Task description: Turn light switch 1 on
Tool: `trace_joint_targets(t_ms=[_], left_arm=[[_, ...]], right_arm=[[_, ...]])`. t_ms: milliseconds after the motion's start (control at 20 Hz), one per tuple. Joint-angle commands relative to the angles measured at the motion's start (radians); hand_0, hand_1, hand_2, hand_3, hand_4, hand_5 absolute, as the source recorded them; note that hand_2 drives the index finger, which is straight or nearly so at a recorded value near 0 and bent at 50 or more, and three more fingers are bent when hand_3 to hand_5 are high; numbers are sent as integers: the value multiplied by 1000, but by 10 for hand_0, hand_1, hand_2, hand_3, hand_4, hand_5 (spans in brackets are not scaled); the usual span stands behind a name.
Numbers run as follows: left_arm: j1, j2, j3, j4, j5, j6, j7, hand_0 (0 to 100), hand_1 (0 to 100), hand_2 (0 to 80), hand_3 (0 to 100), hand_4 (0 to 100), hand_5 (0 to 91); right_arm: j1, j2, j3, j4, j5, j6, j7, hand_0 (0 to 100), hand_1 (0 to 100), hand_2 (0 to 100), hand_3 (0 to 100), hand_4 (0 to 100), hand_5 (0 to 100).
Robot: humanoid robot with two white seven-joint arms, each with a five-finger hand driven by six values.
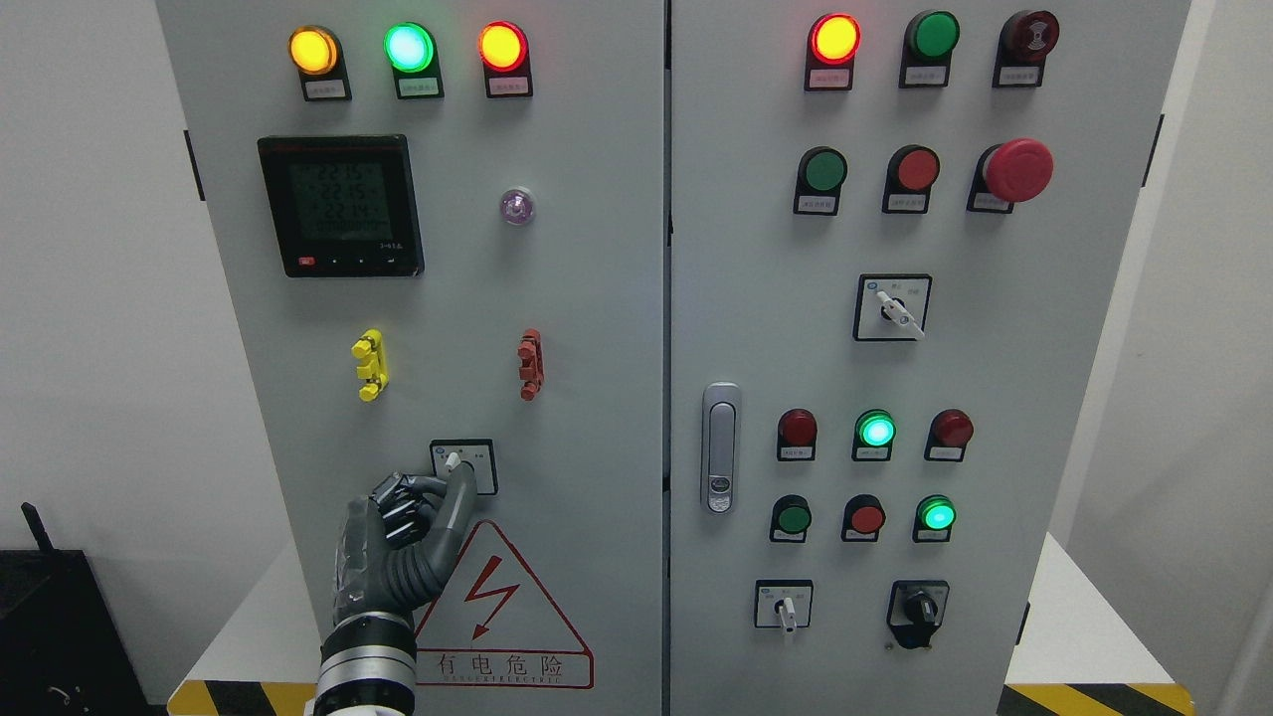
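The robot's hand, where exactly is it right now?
In the head view, the left hand is low on the left cabinet door, at the small selector switch just above the red warning triangle.

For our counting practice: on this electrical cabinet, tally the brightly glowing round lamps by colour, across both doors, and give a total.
Green lamps: 3
Red lamps: 2
Yellow lamps: 1
Total: 6
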Motion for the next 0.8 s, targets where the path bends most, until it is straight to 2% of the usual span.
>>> trace_joint_targets(t_ms=[0, 752], left_arm=[[0, -1, -3, 0, 0, 1, -6, 625, 555, 585, 984, 983, 885], [2, 0, -5, -2, 2, 1, -6, 678, 518, 590, 984, 984, 884]], right_arm=[[0, 0, 0, 0, -25, 1, 1, 0, 0, 0, 0, 0, 0], [0, 0, 0, 0, -25, 1, 1, 0, 0, 0, 0, 0, 0]])
